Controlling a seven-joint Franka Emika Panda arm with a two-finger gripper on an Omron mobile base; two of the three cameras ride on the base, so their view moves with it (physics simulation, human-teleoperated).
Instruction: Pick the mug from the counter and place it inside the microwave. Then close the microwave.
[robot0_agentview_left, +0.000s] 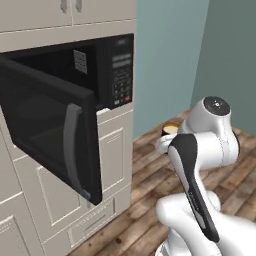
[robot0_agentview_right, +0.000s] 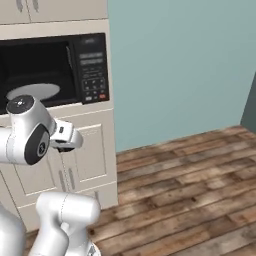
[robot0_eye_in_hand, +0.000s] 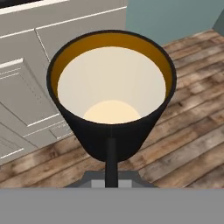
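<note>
mug (robot0_eye_in_hand: 111, 96) in the hand, right of the open microwave (robot0_agentview_left: 75, 75), above the floor (robot0_agentview_right: 190, 175)

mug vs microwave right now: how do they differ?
The mug is small and round, carried in the shut gripper above the wood floor; the microwave is a wide box built into the cabinets. The mug's inside is cream-yellow, the microwave's cavity dark. Both are black outside and open.
</note>
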